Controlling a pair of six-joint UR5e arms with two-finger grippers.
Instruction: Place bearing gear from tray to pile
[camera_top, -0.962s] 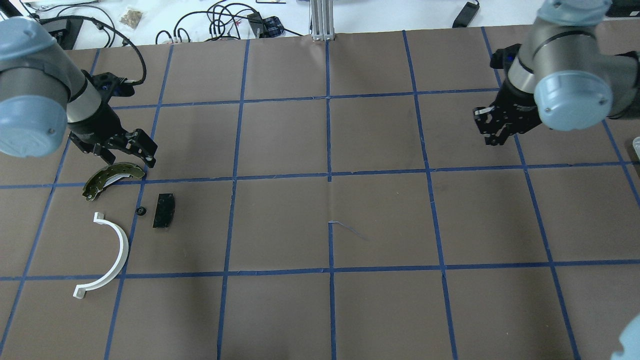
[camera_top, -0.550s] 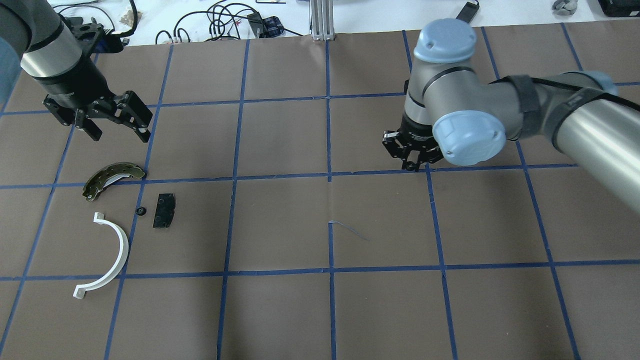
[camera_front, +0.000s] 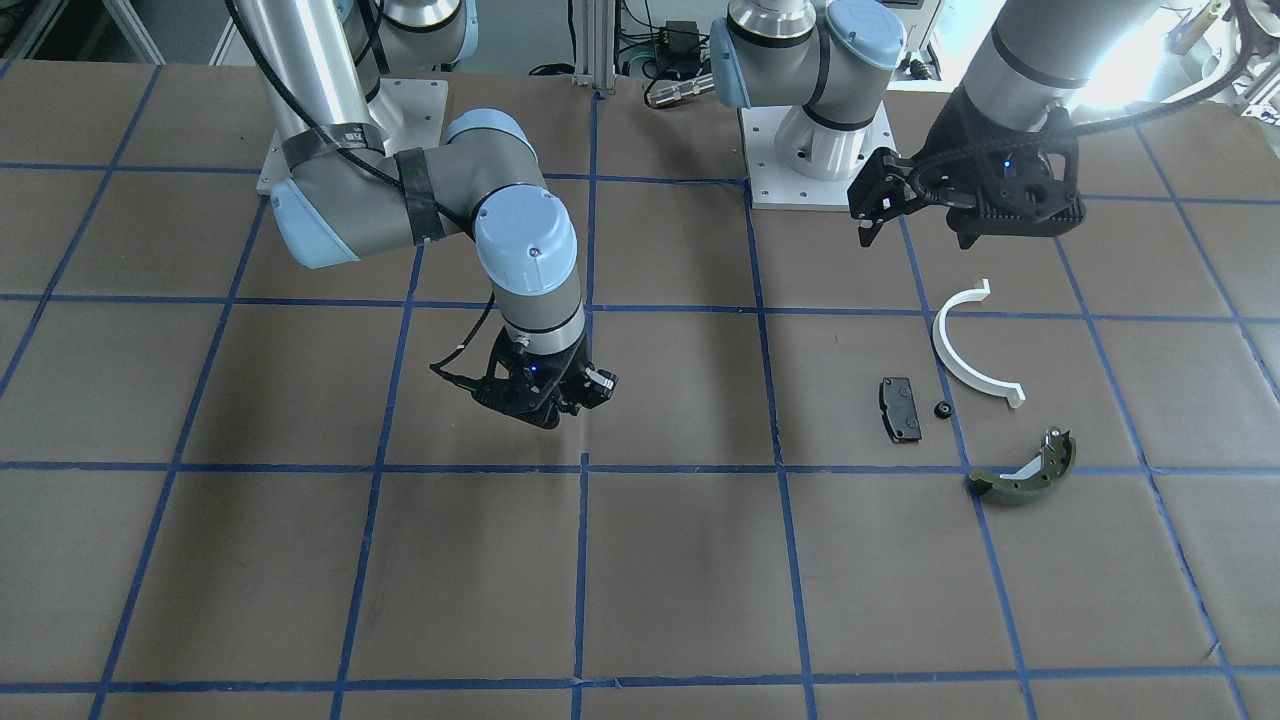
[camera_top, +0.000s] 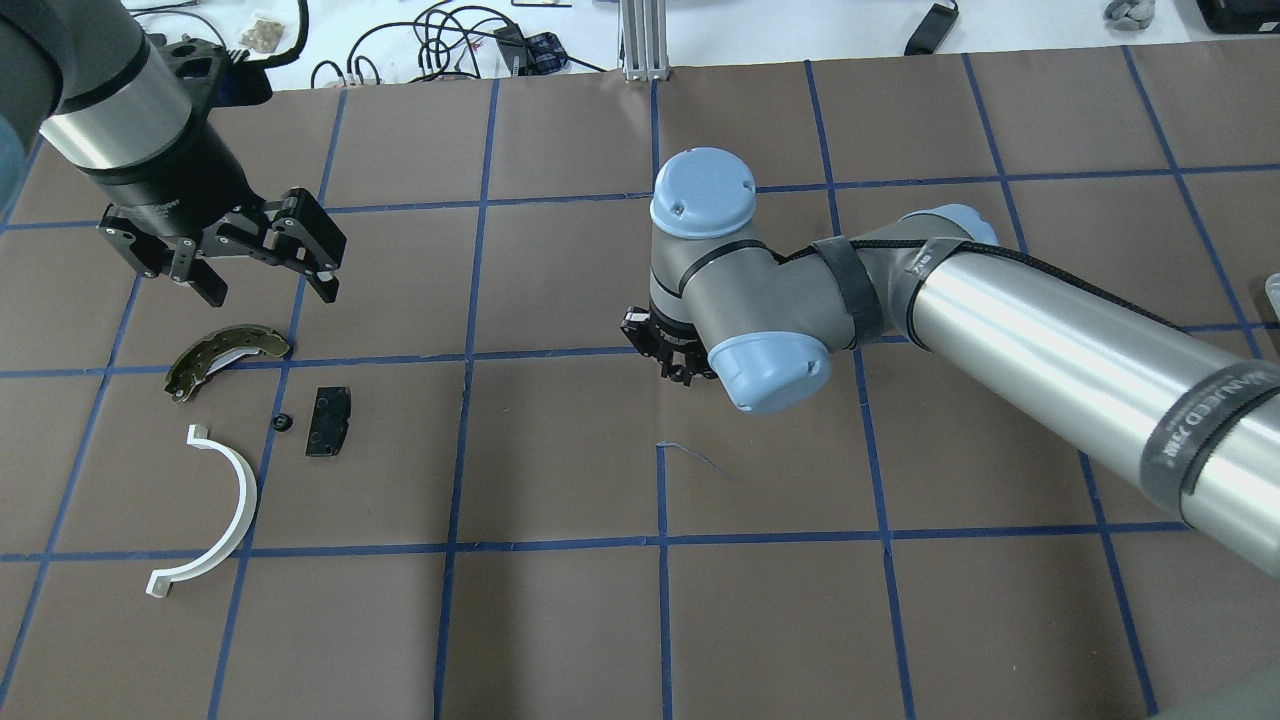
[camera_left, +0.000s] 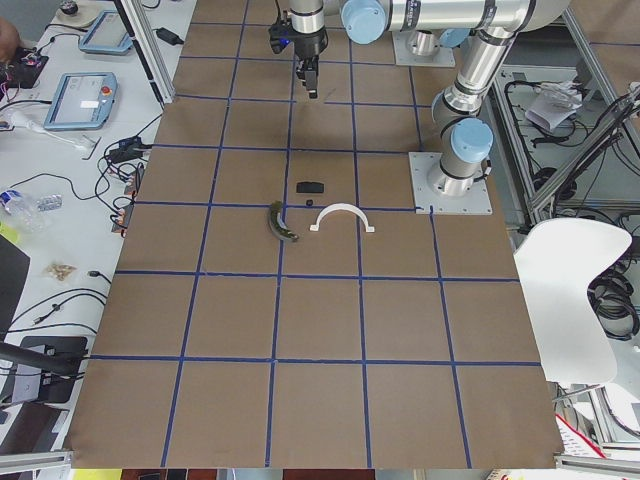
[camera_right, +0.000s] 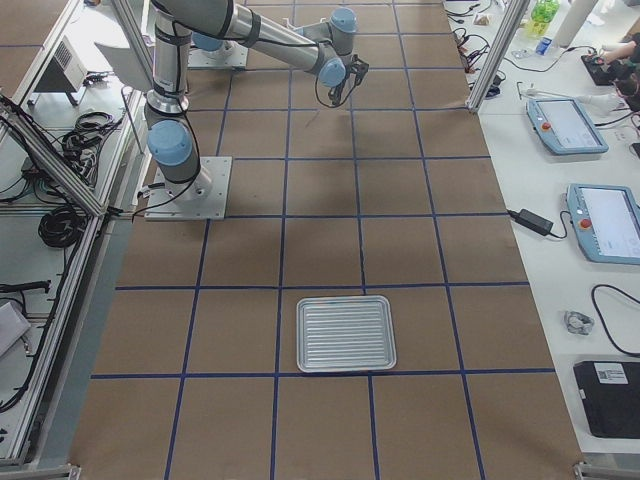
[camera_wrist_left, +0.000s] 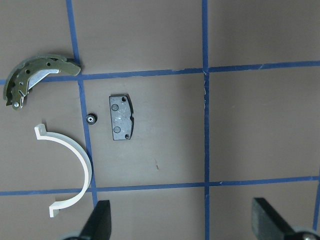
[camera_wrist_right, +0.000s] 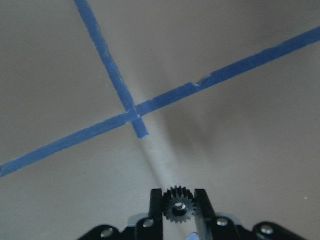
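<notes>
A small black bearing gear (camera_wrist_right: 179, 209) sits pinched between the fingertips of my right gripper (camera_top: 680, 370), which is shut on it and hangs low over the table's centre near a tape crossing. The pile lies at the left: an olive brake shoe (camera_top: 225, 355), a black pad (camera_top: 328, 421), a white half-ring (camera_top: 215, 510) and another tiny black gear (camera_top: 282, 421). My left gripper (camera_top: 272, 292) hovers open just beyond the brake shoe, holding nothing. The tray (camera_right: 345, 333) shows only in the exterior right view, far from both grippers.
Brown paper with a blue tape grid (camera_top: 660, 350) covers the table. Cables and small items (camera_top: 470, 45) lie past the far edge. The right arm's long forearm (camera_top: 1050, 330) stretches across the right half. The arm bases (camera_front: 815, 150) stand on the robot's side.
The right arm has swept from the far right to the table's centre. The left gripper has risen higher above the table, still open, and drifted back a little.
</notes>
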